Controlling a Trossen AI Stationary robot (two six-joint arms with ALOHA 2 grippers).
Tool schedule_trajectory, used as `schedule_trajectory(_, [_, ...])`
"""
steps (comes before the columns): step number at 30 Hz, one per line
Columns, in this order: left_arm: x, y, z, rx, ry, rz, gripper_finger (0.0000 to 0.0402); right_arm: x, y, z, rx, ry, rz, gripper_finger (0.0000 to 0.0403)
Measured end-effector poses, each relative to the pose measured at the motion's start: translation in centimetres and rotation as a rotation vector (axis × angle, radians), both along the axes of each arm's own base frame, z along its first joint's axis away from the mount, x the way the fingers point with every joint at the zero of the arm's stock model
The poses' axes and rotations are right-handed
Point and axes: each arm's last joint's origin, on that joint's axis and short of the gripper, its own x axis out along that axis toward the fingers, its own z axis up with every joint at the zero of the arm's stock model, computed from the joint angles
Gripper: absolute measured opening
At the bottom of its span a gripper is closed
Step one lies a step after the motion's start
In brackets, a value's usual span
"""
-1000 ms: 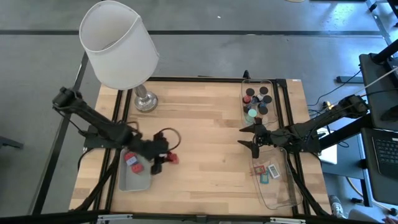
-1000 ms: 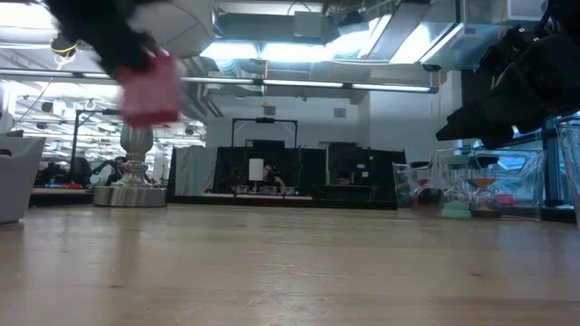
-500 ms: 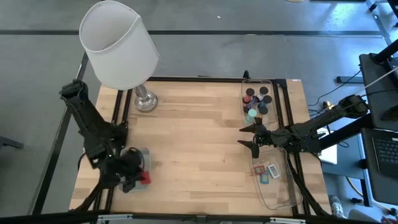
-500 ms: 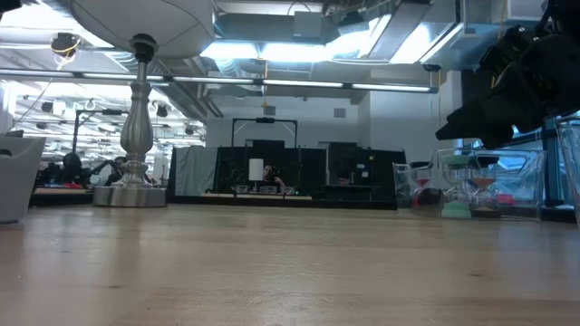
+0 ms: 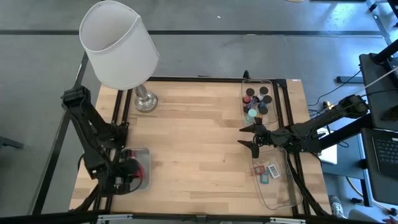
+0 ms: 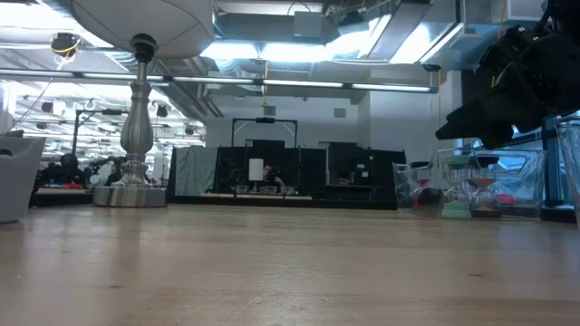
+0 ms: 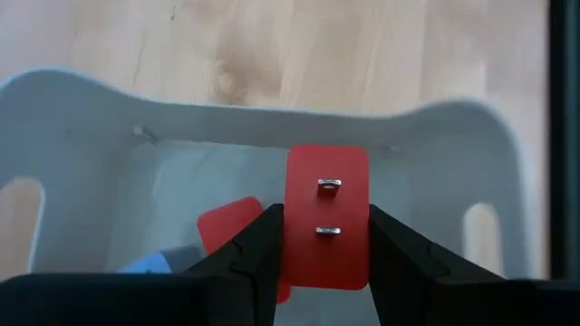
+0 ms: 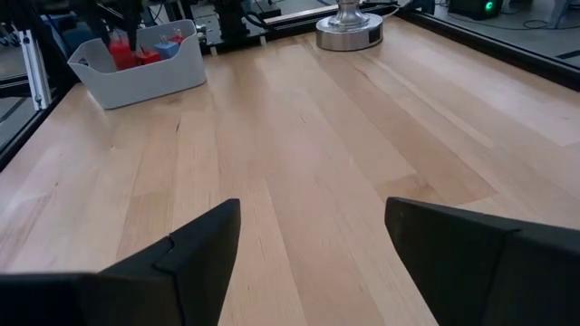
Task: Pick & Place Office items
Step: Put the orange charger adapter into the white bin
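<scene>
Wooden counter (image 5: 199,143) is carrying a grey bin (image 7: 82,118) at its left front corner, and we are holding our left hand (image 7: 324,237) over it, clenching a red block (image 7: 327,215) so it can drop among the pieces inside. Our right hand (image 5: 251,138) is waiting spread apart near the trays (image 5: 280,186).

A robotics laboratory in an open industrial hall. The wooden table (image 5: 199,124) sits in a black metal frame (image 5: 292,118) on a grey concrete floor (image 5: 249,56). Beyond it, the low view shows exposed ceiling ducts (image 6: 299,68), fluorescent strip lights (image 6: 245,47), and further black-framed workstations with monitors (image 6: 263,167).
</scene>
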Motion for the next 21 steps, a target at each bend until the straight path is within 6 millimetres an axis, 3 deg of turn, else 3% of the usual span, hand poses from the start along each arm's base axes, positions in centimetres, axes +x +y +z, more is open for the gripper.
schedule_trajectory(10, [0.1,-0.9,-2.1,0.066,0.119,-0.033,0.0127,0.0,0.0,0.0,0.0,0.0,0.0,0.0279])
schedule_trajectory(21, [0.2,-0.9,-2.0,0.014,0.105,0.06,0.0149,0.0,0.0,0.0,-0.001,0.0,0.0,0.0279])
